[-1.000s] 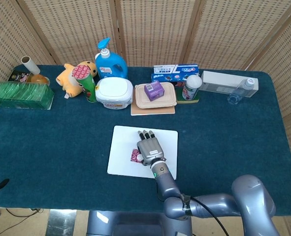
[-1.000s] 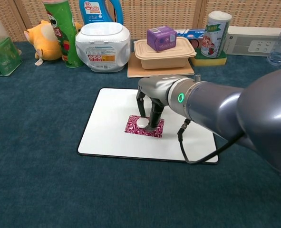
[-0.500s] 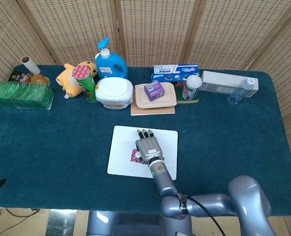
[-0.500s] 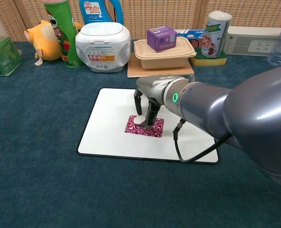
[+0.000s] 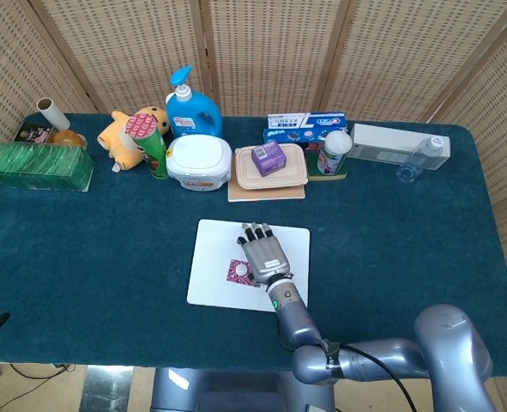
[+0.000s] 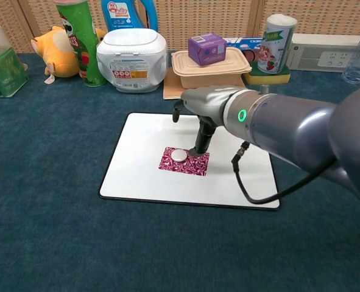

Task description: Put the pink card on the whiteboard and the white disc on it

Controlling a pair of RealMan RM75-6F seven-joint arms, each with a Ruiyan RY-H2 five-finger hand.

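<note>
Hovering over the flat white rectangular whiteboard (image 6: 137,170) at frame centre, the right hand (image 6: 199,108) holds nothing: fingers (image 6: 203,139) apart and pointing down, one tip over the right part of the pink patterned card (image 6: 184,161), contact unclear. The small white round disc (image 6: 179,156) lies on the card's upper left part, just left of that fingertip and apart from it, with no finger on it. The card lies flat on the whiteboard, near its middle.

In the head view the same hand (image 5: 263,254) covers the card's right side; the disc (image 5: 241,271) shows at its left edge.

Judgement: both placements look complete, so the step in hand is release and retreat. The next move calls for a straight lift of the hand, keeping fingertips off the card so nothing slides, then clearing toward the lower right of the frame.

The left hand's fingertips show at the left edge of the head view.

Unrelated clutter sits along the top of the frame: a green cylindrical snack can (image 6: 76,39) and a beige lidded food container (image 6: 211,69), both well apart from the whiteboard.
</note>
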